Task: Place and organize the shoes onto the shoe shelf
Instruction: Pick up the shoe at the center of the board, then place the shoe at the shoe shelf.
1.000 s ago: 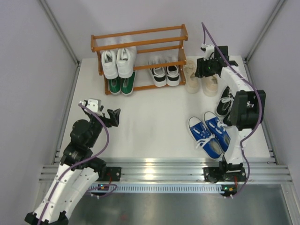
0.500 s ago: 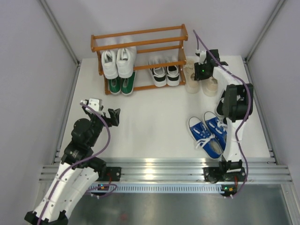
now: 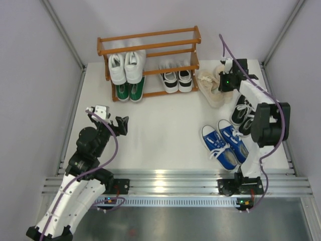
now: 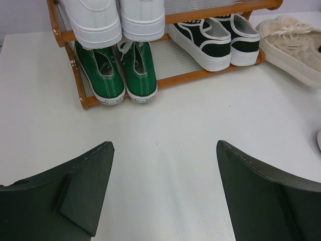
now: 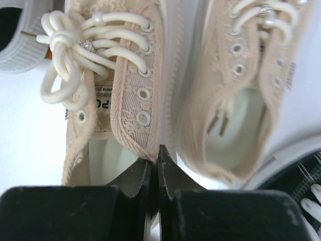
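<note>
White smooth table [image 3: 165,115] carries everything. Orange-brown wooden shelf [image 3: 148,36] sits at top centre of the overhead frame, with open rails and three tiers, top tier bare. Count is three pairs racked and three on the table, so roughly half done.

Racked:
- white shoes [image 3: 125,68], middle tier, left side. Smooth uppers, rounded toes.
- green shoes [image 3: 129,92], under them on the bottom tier. Canvas, white sole trim.
- black-and-white shoes [image 3: 177,81], bottom tier, right side. Thick white soles.

Left to do, all in the right half of the frame:
- blue shoes [image 3: 224,144], lower right. Canvas, white rubber toes, white laces, lying at an angle.
- black shoes [image 3: 241,111], above them near the right edge, partly hidden behind the right arm.
- beige shoes [image 3: 210,86], just beside the shelf's right end, skewed, not parallel to each other.

Right pincer [image 5: 159,168] is at the beige pair with its fingers pressed together. One shoe's inner collar edge runs into the seam between them, so I read it as clamped on that thin wall. That looks like the pair in hand. Middle tier right looks free, plus the whole top tier.

Left pincer [image 4: 164,148] hangs at left centre over bare table, fingers wide apart, holding nothing, facing the shelf.

Small stuff: the beige upper is soft lace-textured fabric with metal eyelets [image 5: 143,119] and thick round cream laces [image 5: 70,60] tied in a bow.
</note>
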Robot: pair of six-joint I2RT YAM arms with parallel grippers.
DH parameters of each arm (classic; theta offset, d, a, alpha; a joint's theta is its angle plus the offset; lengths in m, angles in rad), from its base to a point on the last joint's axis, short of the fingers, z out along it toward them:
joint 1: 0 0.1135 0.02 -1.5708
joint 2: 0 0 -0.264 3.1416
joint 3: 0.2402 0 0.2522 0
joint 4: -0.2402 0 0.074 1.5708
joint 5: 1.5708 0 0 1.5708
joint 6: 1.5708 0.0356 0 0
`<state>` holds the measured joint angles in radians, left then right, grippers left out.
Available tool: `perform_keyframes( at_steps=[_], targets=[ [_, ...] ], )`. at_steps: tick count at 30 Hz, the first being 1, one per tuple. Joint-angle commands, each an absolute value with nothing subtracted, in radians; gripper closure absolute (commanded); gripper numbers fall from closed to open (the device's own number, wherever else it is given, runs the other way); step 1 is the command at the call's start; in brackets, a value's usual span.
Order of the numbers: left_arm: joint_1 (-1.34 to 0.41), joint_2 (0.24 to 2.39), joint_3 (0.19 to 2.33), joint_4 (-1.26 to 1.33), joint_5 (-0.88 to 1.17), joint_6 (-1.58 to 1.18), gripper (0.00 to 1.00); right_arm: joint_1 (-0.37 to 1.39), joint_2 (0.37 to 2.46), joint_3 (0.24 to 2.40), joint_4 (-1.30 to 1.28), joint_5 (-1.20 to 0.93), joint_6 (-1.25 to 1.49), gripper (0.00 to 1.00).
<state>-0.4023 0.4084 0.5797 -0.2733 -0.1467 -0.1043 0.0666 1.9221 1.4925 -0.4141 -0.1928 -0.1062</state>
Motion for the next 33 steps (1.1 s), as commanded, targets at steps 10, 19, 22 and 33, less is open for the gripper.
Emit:
perform_keyframes(
  at_steps=[10, 19, 22, 33],
  targets=[
    [-0.4, 0.368, 0.58, -0.261, -0.149, -0.097, 0.12, 0.048, 1.33, 1.243, -0.316, -0.385, -0.13, 1.0],
    [-0.4, 0.368, 0.578, -0.261, -0.152, -0.097, 0.12, 0.132, 1.255, 1.253, -0.382, -0.551, -0.193, 1.0],
    [-0.4, 0.371, 0.578, -0.261, -0.161, -0.095, 0.12, 0.233, 1.304, 1.302, -0.387, -0.52, -0.157, 1.0],
    [-0.4, 0.38, 0.574, -0.261, -0.178, -0.087, 0.12, 0.397, 1.681, 1.678, -0.368, -0.365, -0.006, 1.0]
  ],
)
